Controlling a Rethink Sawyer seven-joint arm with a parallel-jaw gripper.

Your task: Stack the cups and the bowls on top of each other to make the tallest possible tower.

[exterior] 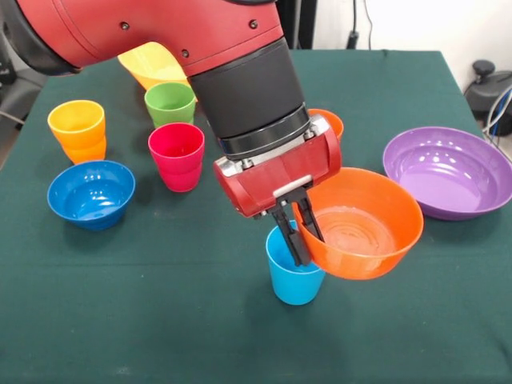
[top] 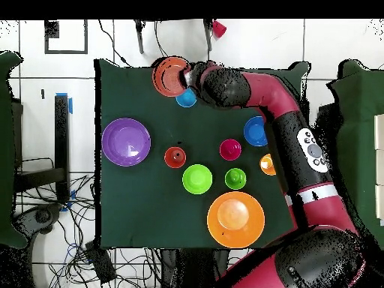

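Gripping the near-left rim of the orange bowl [exterior: 362, 222], the tool [exterior: 298, 234] has one black finger inside the wall and one outside, closed on it. Bowl hangs tilted, glossy, its side above the rim of the light blue cup [exterior: 293, 277], which stands upright on the green-clothed bench [exterior: 160, 320] nearest the front camera. At about nine o'clock from that cup sits the blue bowl [exterior: 91, 193]; at two o'clock, the wide shallow purple bowl [exterior: 448, 170]. Farther back: magenta cup [exterior: 177, 155], yellow-orange cup [exterior: 78, 130] apparently nested on another, green cup [exterior: 170, 102], then the large yellow bowl [exterior: 152, 66], partly behind the arm. A small orange piece [exterior: 330, 122] peeks past the tool's housing. Overhead alone shows a light green bowl [top: 196, 179], hidden by the arm in front.
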